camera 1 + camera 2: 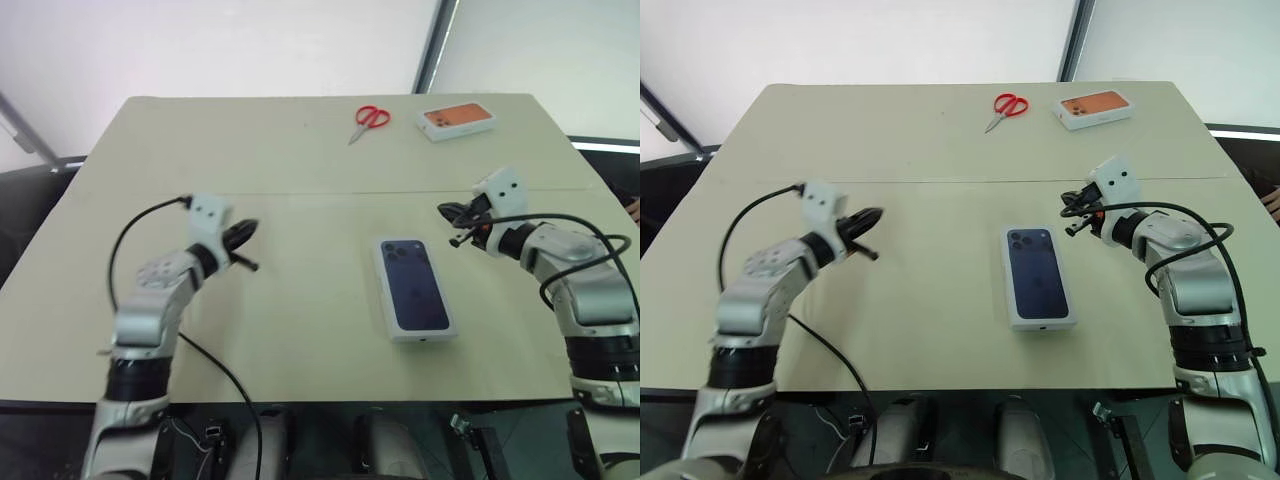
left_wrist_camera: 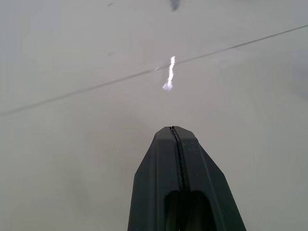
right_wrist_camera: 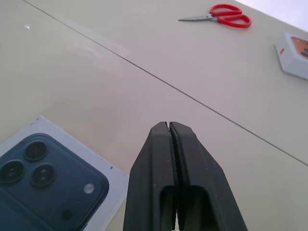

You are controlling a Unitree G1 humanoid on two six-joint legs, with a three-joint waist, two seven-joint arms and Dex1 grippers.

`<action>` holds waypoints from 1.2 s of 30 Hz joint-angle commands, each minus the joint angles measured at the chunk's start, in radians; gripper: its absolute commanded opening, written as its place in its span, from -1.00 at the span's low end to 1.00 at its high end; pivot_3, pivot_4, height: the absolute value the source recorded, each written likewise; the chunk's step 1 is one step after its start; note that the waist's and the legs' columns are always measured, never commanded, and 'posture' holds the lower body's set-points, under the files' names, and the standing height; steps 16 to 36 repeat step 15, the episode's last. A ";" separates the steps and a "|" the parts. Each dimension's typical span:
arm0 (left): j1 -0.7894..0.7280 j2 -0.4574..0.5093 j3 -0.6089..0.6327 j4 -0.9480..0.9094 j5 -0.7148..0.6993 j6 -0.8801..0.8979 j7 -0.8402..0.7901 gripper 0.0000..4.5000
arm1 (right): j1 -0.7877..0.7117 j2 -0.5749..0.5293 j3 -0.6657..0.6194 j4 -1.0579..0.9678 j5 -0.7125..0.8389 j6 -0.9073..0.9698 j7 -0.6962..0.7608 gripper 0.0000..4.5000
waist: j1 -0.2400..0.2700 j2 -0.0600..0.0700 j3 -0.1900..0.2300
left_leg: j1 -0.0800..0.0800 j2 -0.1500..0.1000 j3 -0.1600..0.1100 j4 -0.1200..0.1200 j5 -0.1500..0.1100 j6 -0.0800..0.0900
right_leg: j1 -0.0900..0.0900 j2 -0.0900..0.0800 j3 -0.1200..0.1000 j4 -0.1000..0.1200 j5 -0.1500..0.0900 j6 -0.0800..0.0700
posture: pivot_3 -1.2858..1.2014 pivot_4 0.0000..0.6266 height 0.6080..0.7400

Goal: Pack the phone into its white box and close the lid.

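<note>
Your robot's arms are silver-grey segmented casings with black joint bands. Each wrist carries a white block, probably the camera housing, just behind the black left gripper (image 1: 243, 246) and right gripper (image 1: 452, 213). Black cables loop off both forearms.

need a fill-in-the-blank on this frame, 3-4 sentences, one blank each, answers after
1. Both the left pincer and the right pincer have their fingers ____.
2. The white box in the middle of the table shows a dark-blue ____ picture on top.
3. The scissors at the far edge have ____ handles.
4. The small box beside the scissors carries an ____ picture.

Missing words: shut; phone; red; orange
</note>
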 commanded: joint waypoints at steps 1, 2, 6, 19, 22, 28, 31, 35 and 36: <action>0.031 0.026 0.054 -0.081 -0.021 -0.023 0.025 -1.00 | -0.031 -0.005 -0.040 0.043 0.027 -0.059 0.045 -0.97 | 0.004 0.000 0.000 | 0.000 0.000 0.000 0.000 0.000 0.000 | 0.000 0.000 0.000 0.000 0.000 0.000 | 0.03 -0.52 0.35; 0.040 0.029 0.056 -0.090 -0.018 -0.021 0.033 -1.00 | -0.037 -0.011 -0.042 0.065 0.030 -0.069 0.061 -0.97 | 0.002 0.000 0.000 | 0.000 0.000 0.000 0.000 0.000 0.000 | 0.000 0.000 0.000 0.000 0.000 0.000 | 0.03 -0.52 0.35; 0.122 0.063 0.094 -0.114 -0.029 -0.038 0.027 -1.00 | -0.022 -0.021 -0.037 0.093 0.046 -0.096 0.125 -0.97 | -0.010 0.000 0.000 | 0.000 0.001 0.001 -0.001 0.000 0.001 | -0.001 0.000 0.000 0.000 0.000 0.000 | 0.03 -0.52 0.35; 0.161 0.086 0.136 -0.160 -0.064 -0.016 0.058 -1.00 | -0.030 -0.012 -0.023 0.096 0.077 -0.083 0.198 -0.97 | -0.023 0.000 0.000 | 0.000 0.002 0.001 -0.001 -0.002 0.003 | -0.001 0.001 0.000 0.001 0.000 0.000 | 0.03 -0.52 0.35; 0.161 0.086 0.136 -0.160 -0.064 -0.016 0.058 -1.00 | -0.030 -0.012 -0.023 0.096 0.077 -0.083 0.198 -0.97 | -0.023 0.000 0.000 | 0.000 0.002 0.001 -0.001 -0.002 0.003 | -0.001 0.001 0.000 0.001 0.000 0.000 | 0.03 -0.52 0.35; 0.161 0.086 0.136 -0.160 -0.064 -0.016 0.058 -1.00 | -0.030 -0.012 -0.023 0.096 0.077 -0.083 0.198 -0.97 | -0.023 0.000 0.000 | 0.000 0.002 0.001 -0.001 -0.002 0.003 | -0.001 0.001 0.000 0.001 0.000 0.000 | 0.03 -0.52 0.35; 0.161 0.086 0.136 -0.160 -0.064 -0.016 0.058 -1.00 | -0.030 -0.012 -0.023 0.096 0.077 -0.083 0.198 -0.97 | -0.023 0.000 0.000 | 0.000 0.002 0.001 -0.001 -0.002 0.003 | -0.001 0.001 0.000 0.001 0.000 0.000 | 0.03 -0.52 0.35; 0.161 0.086 0.136 -0.160 -0.064 -0.016 0.058 -1.00 | -0.030 -0.012 -0.023 0.096 0.077 -0.083 0.198 -0.97 | -0.023 0.000 0.000 | 0.000 0.002 0.001 -0.001 -0.002 0.003 | -0.001 0.001 0.000 0.001 0.000 0.000 | 0.03 -0.52 0.35; 0.161 0.086 0.136 -0.160 -0.064 -0.016 0.058 -1.00 | -0.030 -0.012 -0.023 0.096 0.077 -0.083 0.198 -0.97 | -0.023 0.000 0.000 | 0.000 0.002 0.001 -0.001 -0.002 0.003 | -0.001 0.001 0.000 0.001 0.000 0.000 | 0.03 -0.52 0.35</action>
